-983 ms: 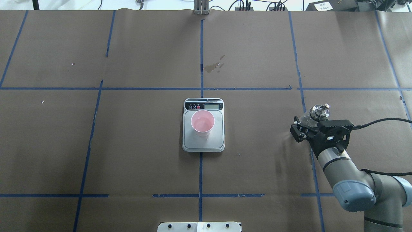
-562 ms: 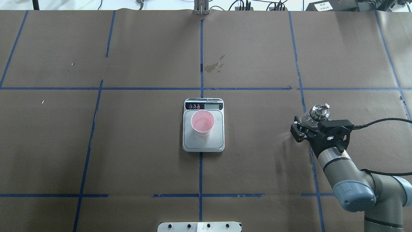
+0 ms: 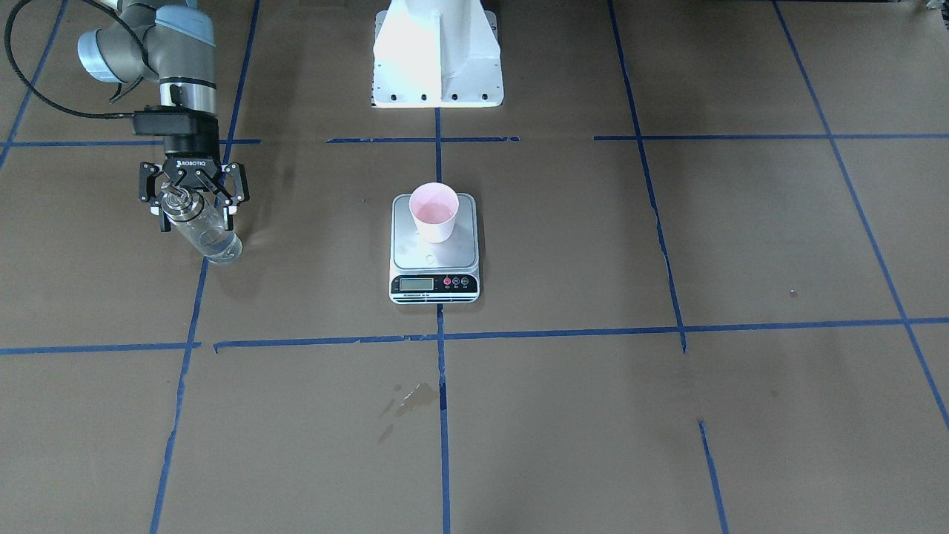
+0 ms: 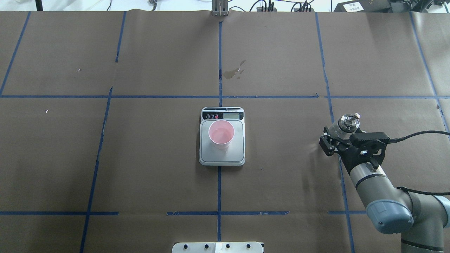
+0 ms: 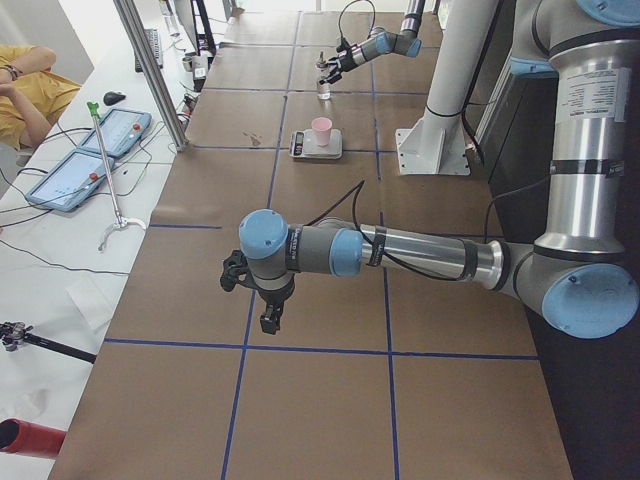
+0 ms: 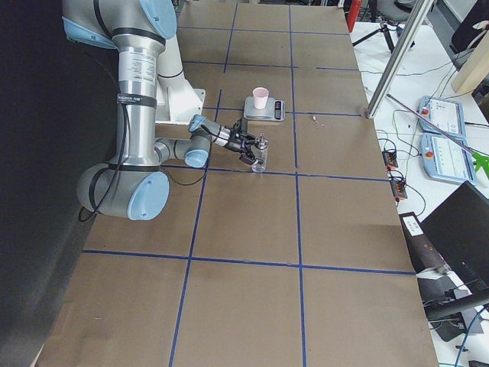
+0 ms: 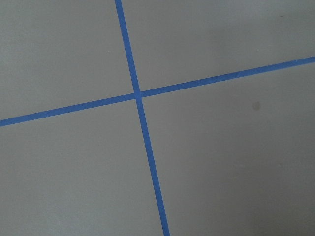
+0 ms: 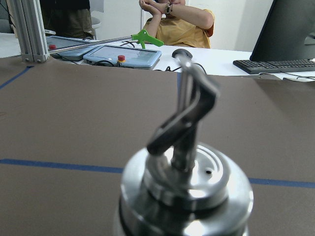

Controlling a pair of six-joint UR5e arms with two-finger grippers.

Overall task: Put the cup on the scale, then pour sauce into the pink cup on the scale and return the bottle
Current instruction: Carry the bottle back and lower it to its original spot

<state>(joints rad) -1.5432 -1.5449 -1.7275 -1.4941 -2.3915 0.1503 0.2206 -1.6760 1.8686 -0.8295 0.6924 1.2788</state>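
Observation:
The pink cup (image 4: 221,133) (image 3: 434,210) stands upright on the silver scale (image 4: 233,154) (image 3: 434,259) at mid-table, with clear liquid in it. The glass bottle (image 4: 348,122) (image 3: 211,241) stands on the table far to the robot's right, and clear sauce shows in its lower part. My right gripper (image 4: 342,133) (image 3: 193,217) is open, its fingers spread wide on either side of the bottle's top without touching it. The right wrist view shows the silver cap and spout (image 8: 187,182) up close. My left gripper (image 5: 265,300) hovers over bare table; it is open.
A wet stain (image 4: 233,72) marks the paper beyond the scale. The white robot base (image 3: 437,55) stands behind the scale. Blue tape lines cross the brown table cover. Tablets and a seated person (image 8: 177,19) are past the far edge.
My right arm has drawn back slightly toward the robot while the bottle has stayed in place. The cup and scale have not moved.

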